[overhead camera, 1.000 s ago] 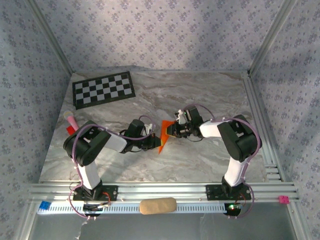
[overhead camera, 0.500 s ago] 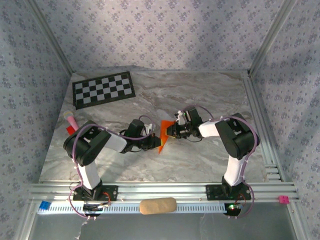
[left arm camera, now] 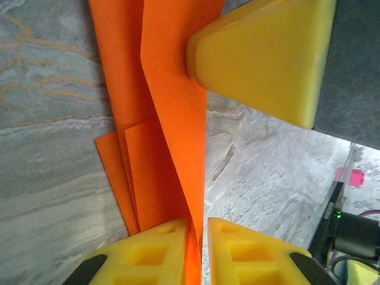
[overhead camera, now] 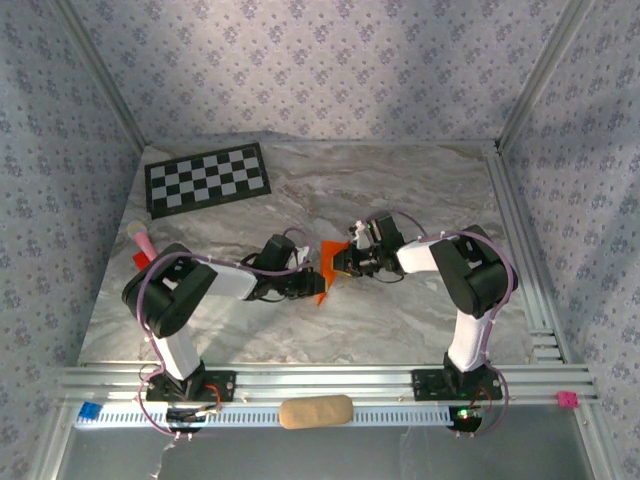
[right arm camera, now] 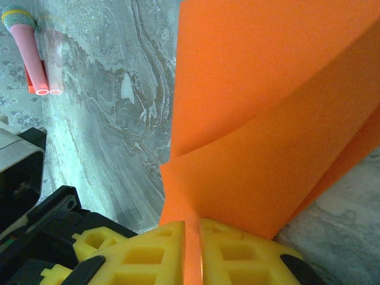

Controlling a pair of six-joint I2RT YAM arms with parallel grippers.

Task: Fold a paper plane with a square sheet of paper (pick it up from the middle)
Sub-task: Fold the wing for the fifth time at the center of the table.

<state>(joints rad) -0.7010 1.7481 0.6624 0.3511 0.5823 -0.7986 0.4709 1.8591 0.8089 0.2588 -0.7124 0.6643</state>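
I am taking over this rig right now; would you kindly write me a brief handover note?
Left gripper: shut on the paper.
Right gripper: shut on the paper too, gripping it from the opposite side.
Paper: mid-table, held on edge between the two grippers. I cannot tell whether its lower tip touches the surface.
Done: picked up and already creased into several layers.
Left: the remaining folds; the shape is already narrow and pointed at its lower end.
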